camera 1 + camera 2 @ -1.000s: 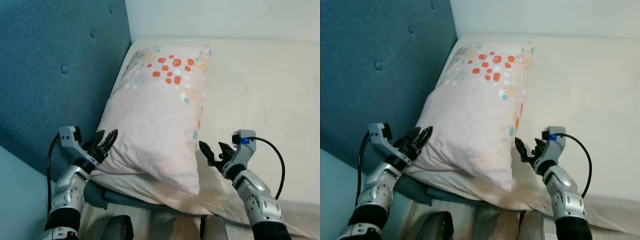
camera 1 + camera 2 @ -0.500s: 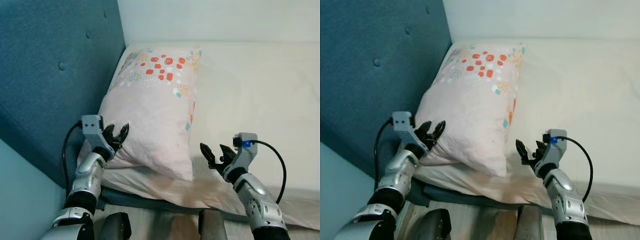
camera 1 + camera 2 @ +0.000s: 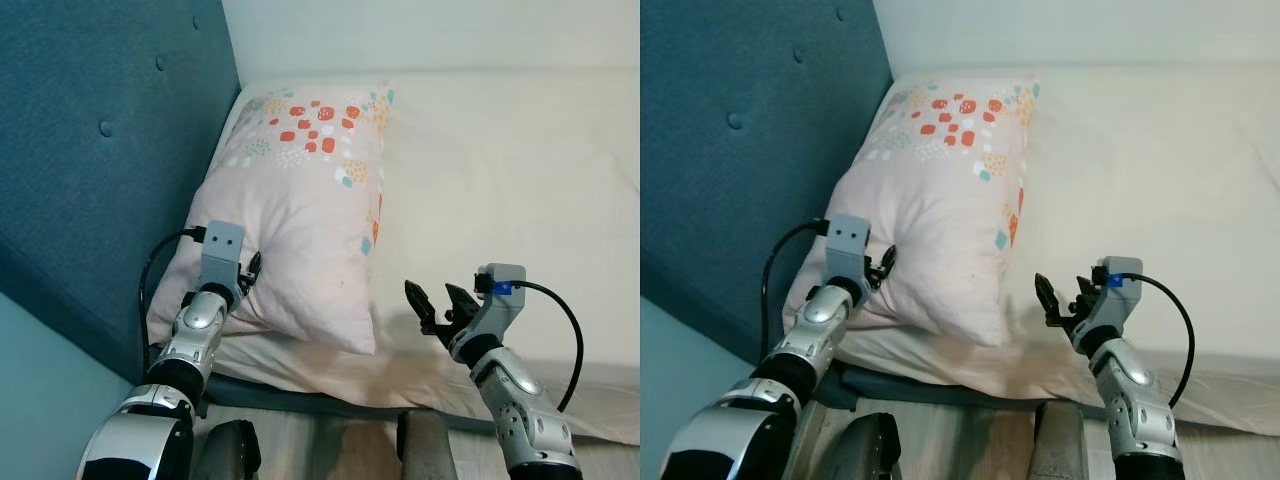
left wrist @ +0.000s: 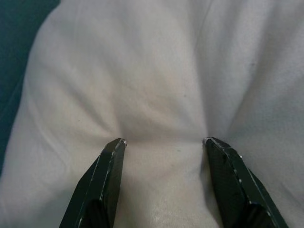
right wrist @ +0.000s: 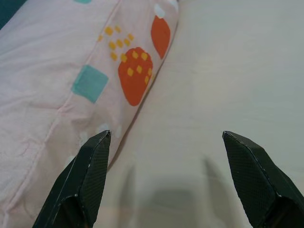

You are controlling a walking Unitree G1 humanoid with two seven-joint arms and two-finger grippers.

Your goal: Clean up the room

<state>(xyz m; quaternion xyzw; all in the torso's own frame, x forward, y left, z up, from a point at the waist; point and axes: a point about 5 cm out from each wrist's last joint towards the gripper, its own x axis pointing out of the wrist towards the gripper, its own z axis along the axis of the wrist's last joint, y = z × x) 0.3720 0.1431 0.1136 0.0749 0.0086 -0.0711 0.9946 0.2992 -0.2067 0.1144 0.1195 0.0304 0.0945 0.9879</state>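
On the bed, up against the teal padded headboard, lies a pale pink pillow with orange, teal and white blotches printed near its far end. It runs lengthwise along the headboard side, sitting on a cream sheet that covers the rest of the mattress.

Left gripper is pushed right into the near corner of the pillow, on the headboard side. From the left wrist view you can see both black fingers spread apart with their tips pressed into the fabric, which dimples and creases between them, so it's open and not pinching anything. From the head views, the silver left arm comes up from below with its wrist camera block just above the pillow's edge.

Right gripper hovers over the bare sheet just beside the pillow's other long edge, near the lower corner, not touching it. Its fingers are wide open too, and the right wrist view shows the pillow seam with an orange strawberry-looking print and a teal square off to one finger's side, plain sheet under the other.

A dark blue-grey edge of the bed base peeks out below the sheet.
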